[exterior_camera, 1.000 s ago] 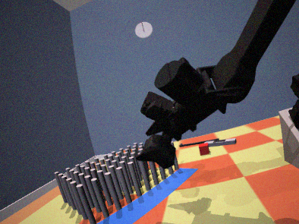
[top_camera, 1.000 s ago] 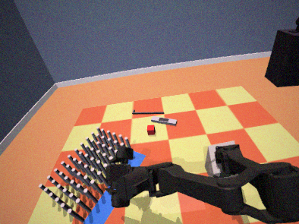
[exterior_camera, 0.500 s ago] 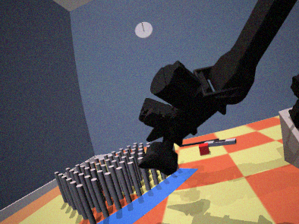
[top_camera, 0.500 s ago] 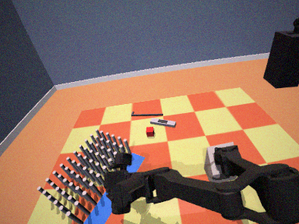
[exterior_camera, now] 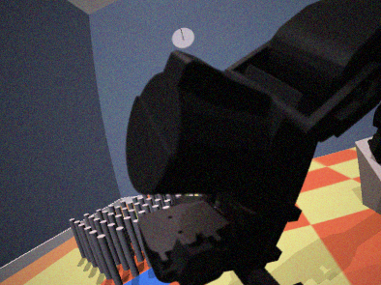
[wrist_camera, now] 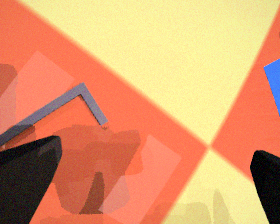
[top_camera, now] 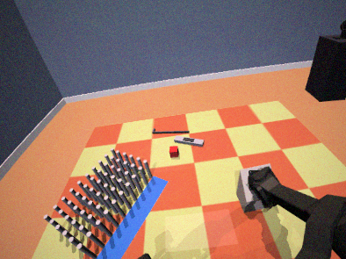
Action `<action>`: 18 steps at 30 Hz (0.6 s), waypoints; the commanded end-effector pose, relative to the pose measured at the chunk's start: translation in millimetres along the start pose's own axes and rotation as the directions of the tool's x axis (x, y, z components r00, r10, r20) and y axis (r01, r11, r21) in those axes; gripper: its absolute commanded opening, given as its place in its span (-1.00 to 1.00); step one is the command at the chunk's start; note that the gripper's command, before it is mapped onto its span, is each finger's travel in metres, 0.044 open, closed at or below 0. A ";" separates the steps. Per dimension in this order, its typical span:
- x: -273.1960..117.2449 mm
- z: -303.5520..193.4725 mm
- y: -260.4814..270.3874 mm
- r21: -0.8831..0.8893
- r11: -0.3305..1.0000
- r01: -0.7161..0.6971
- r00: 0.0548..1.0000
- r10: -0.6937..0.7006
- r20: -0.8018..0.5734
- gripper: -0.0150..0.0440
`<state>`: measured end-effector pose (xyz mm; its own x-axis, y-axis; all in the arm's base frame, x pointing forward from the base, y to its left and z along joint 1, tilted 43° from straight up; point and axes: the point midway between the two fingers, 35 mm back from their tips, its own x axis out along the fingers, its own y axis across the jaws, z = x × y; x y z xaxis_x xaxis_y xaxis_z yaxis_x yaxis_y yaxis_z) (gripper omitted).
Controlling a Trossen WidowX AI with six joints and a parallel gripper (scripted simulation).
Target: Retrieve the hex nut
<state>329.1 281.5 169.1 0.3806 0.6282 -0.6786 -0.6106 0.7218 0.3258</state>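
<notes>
In the wrist view my gripper [wrist_camera: 158, 153] is open and empty, with its two dark fingers at the lower corners, low over the checkered mat. A grey L-shaped hook tool [wrist_camera: 75, 101] lies flat on a red tile just ahead of the left finger, untouched. The field of standing metal spacers [top_camera: 103, 188] [exterior_camera: 103, 241] is at the mat's lower left, with the blue taped strip [top_camera: 138, 212] [wrist_camera: 274, 80] along its front. The nut is not visible in any view. My arm [top_camera: 303, 205] [exterior_camera: 232, 139] reaches in from the right and blocks most of the exterior view.
A thin black rod [top_camera: 171, 132], a flat grey bar tool [top_camera: 189, 140] and a small red cube [top_camera: 174, 152] lie on the mat behind the spacers. A grey box [top_camera: 244, 191] [exterior_camera: 369, 175] stands by my arm. A black block [top_camera: 327, 69] stands at the far right.
</notes>
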 end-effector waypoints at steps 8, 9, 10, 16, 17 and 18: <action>-82.4 -24.8 163.1 -0.193 0.907 -0.375 0.900 0.306 -0.312 1.00; -92.4 -29.2 174.1 -0.201 0.892 -0.405 0.883 0.324 -0.340 1.00; -98.4 -31.9 180.4 -0.205 0.883 -0.422 0.873 0.334 -0.356 1.00; -100.5 -32.8 182.4 -0.206 0.880 -0.428 0.869 0.338 -0.361 1.00; -99.3 -31.3 181.1 -0.207 0.880 -0.428 0.869 0.338 -0.361 1.00; -96.3 -27.4 177.8 -0.207 0.880 -0.427 0.869 0.337 -0.361 1.00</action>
<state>161.4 340.3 272.8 -0.1146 0.6868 -0.7177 -0.8408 0.3177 0.4383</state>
